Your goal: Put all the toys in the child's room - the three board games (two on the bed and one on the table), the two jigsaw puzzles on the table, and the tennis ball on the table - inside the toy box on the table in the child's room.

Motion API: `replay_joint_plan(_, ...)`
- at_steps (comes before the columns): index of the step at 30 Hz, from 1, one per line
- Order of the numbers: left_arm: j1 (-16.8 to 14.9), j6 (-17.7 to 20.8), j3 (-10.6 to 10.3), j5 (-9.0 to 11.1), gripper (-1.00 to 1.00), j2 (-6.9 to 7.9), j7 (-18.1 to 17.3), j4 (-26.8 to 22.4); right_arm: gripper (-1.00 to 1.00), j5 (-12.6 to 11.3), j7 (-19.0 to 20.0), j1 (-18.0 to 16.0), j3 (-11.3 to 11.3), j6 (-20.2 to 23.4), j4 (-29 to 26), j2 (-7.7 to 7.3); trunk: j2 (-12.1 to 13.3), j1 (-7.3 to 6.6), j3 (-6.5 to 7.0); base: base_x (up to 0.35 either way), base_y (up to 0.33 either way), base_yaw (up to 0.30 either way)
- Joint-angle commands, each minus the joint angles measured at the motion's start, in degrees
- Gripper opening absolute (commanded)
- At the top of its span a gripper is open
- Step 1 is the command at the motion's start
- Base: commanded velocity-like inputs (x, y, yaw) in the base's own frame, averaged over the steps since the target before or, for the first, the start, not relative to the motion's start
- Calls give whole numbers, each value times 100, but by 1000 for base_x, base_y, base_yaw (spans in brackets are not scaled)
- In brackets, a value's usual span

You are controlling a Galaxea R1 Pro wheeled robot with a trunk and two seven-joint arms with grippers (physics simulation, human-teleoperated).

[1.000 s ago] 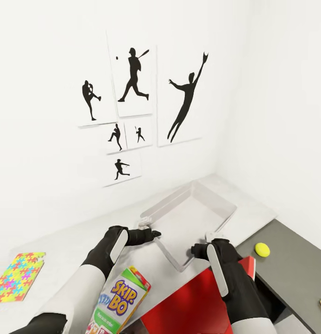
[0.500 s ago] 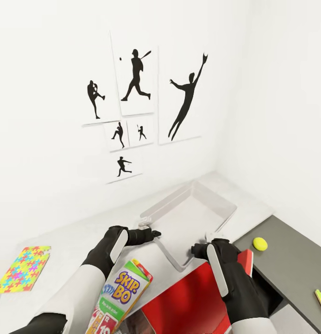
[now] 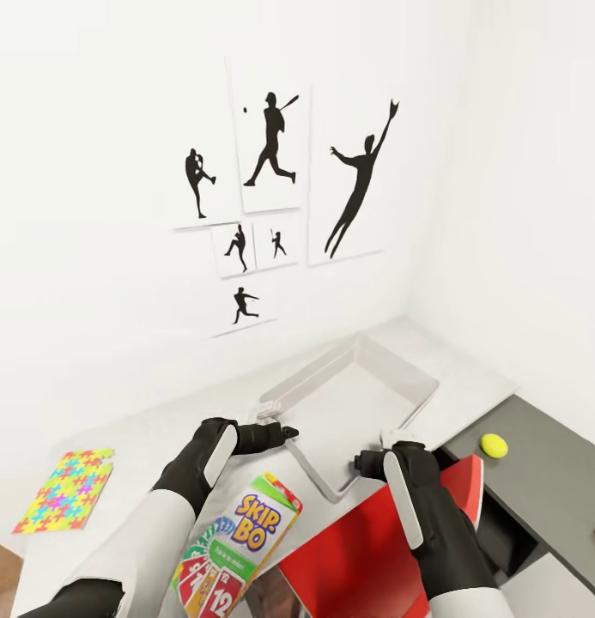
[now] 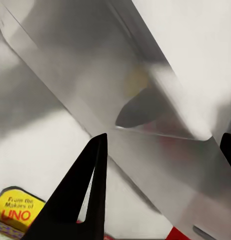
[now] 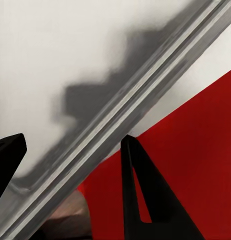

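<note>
Toy box (image 3: 366,396): held up above the bench (image 3: 160,429) by both claws, long axis running diagonally away from the robot toward the wall corner.
Left claw (image 3: 284,432): closed on the box's near-left rim — in the wrist view the rim lies between its fingers (image 4: 78,195).
Right claw (image 3: 366,462): closed on the near-right rim.
Jigsaw puzzle (image 3: 67,489): flat on the bench, well apart to the left; left arm nearer.
Tennis ball (image 3: 494,445): on the dark side unit (image 3: 546,481), right arm nearer.
Skip-Bo box (image 3: 237,549): just below the left claw.
</note>
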Motion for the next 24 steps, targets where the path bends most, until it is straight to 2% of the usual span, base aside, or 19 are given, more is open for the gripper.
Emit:
replay_joint_plan(1,-1,232,0,111,-100,-6,9,1,-100,-377,-33,-7,7,-237,-8,8,-13,3,-12,-9,54,0)
replay_joint_plan(24,-1,232,-3,111,-100,-6,9,1,-100,-377,-33,-7,7,-232,-8,8,-13,3,-12,-24,28,0)
